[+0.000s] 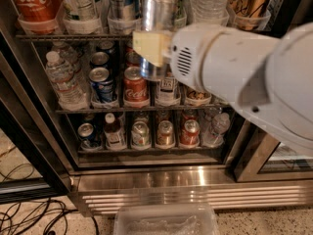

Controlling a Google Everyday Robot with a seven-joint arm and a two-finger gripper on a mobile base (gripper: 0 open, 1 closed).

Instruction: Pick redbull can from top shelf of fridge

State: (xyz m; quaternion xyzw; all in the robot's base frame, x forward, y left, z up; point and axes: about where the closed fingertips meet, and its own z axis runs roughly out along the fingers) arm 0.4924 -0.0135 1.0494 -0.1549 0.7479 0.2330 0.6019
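1. Step in hand: the grasp looks made and the task stands at the withdrawal stage. The redbull can (159,11) is held upright in the air in front of the top shelf (73,36), centre of the fridge (195,180). Its lower end hangs below the shelf's front bar, in front of the rack beneath, with no support visible under it.
2. End effector: the gripper (155,50) is at the can's mid-height, reaching in from the right on the white arm (254,77). One cream finger pad (146,47) lies flat against the near face of the can; the opposite finger is hidden behind it. Judgement: the jaws are closed on the can and carry its weight.
3. Neighbours: bottles and cans stand just beside the held can on the far side, in clear tubs, with a Coca-Cola bottle (34,1) at far left.
4. Next move calls for a straight pull toward the near side, keeping the can upright and clear of the bar and door frame.
5. Risk: a single visible contact face; slip cannot be excluded.
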